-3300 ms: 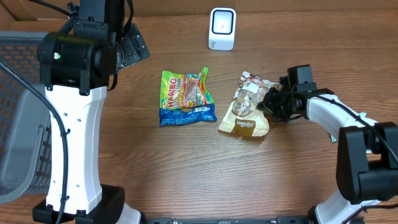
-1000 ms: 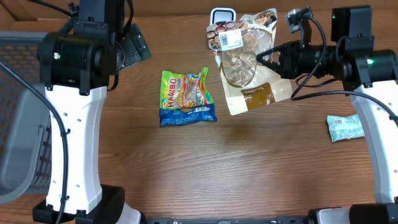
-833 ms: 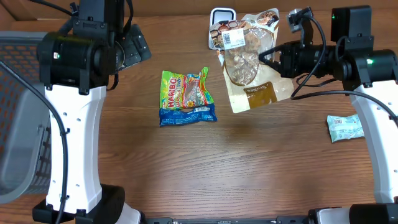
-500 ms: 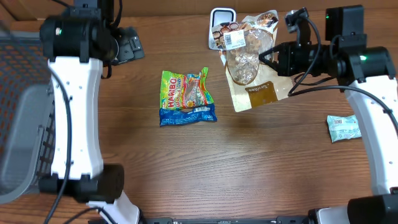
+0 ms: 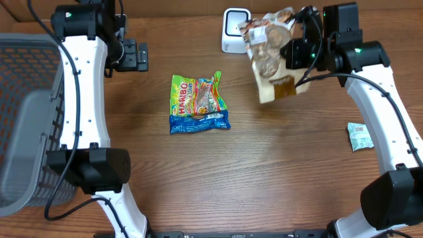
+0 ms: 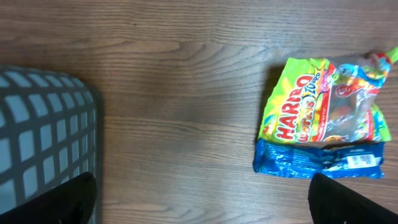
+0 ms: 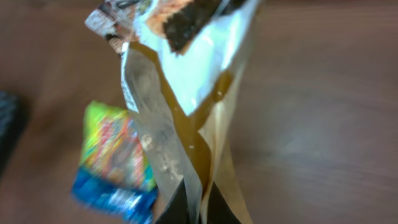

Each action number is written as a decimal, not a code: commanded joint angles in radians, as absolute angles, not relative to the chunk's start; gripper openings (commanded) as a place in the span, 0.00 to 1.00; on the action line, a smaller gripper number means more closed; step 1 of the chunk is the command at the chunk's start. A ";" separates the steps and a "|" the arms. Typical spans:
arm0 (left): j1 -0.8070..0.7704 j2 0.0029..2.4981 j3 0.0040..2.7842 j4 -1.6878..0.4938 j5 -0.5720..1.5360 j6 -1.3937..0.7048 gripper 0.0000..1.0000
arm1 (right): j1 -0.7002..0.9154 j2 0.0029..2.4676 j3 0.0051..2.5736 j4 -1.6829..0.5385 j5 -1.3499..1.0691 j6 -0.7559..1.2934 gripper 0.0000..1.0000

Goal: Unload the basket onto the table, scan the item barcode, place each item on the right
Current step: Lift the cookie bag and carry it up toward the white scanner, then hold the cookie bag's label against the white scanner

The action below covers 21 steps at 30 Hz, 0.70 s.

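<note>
Two arms here. The basket (image 5: 26, 79) at 9 o'clock has nothing visible in it, and the left gripper (image 5: 135, 56) is spread wide. The Haribo bag (image 5: 198, 102) lies mid-table. The right gripper (image 5: 291, 54) is clamped on the snack pouch (image 5: 268, 61), lifted at 3 o'clock of the scanner (image 5: 234, 30). Looks mid-scan, not confirmed done.

Tally: three bags, one scanner, one basket.
Bags: one cookie bag (image 5: 268, 63) pinched in my right gripper (image 5: 293, 53), one Haribo bag (image 5: 198, 104) off to its left, one pale packet (image 5: 360, 135) to its right. Single scanner (image 5: 235, 30); single basket (image 5: 26, 112).
</note>
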<state>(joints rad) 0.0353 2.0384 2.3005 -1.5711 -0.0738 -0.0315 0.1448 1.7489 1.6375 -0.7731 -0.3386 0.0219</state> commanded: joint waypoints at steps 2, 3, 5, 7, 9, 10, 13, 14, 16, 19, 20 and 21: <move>0.035 2.084 2.307 -1.539 -0.061 0.023 1.00 | 0.169 1.774 1.654 -0.604 -0.029 0.056 0.04; 0.035 2.089 2.307 -1.529 -0.061 0.023 1.00 | 0.181 1.779 1.654 -0.568 0.038 0.050 0.04; 0.032 2.100 2.307 -1.518 -0.061 0.023 1.00 | 0.215 1.791 1.654 -0.494 0.168 -0.007 0.04; 0.032 2.106 2.307 -1.513 -0.060 0.023 1.00 | 0.258 1.807 1.654 -0.403 0.279 -0.099 0.04; 0.033 2.106 2.307 -1.514 -0.061 0.023 1.00 | 0.302 1.829 1.654 -0.308 0.371 -0.200 0.04; 0.033 2.106 2.307 -1.514 -0.061 0.023 1.00 | 0.330 1.849 1.654 -0.237 0.429 -0.268 0.04; 0.032 2.106 2.307 -1.514 -0.060 0.023 1.00 | 0.378 1.909 1.654 -0.071 0.526 -0.430 0.04; 0.030 2.106 2.307 -1.514 -0.060 0.023 1.00 | 0.393 1.935 1.654 -0.004 0.564 -0.489 0.04; 0.030 2.106 2.307 -1.514 -0.060 0.023 1.00 | 0.417 2.008 1.654 0.136 0.595 -0.652 0.04; 0.032 2.106 2.307 -1.514 -0.060 0.023 1.00 | 0.424 2.067 1.654 0.213 0.594 -0.775 0.04; 0.032 2.106 2.307 -1.514 -0.060 0.023 0.99 | 0.424 2.085 1.654 0.234 0.594 -0.819 0.04; 0.032 2.106 2.307 -1.514 -0.060 0.023 1.00 | 0.424 2.096 1.654 0.242 0.594 -0.849 0.04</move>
<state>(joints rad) 0.0345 2.0979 2.3005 -1.5150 -0.0704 0.0040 0.4324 2.0575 1.6413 0.2050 0.5346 -0.6407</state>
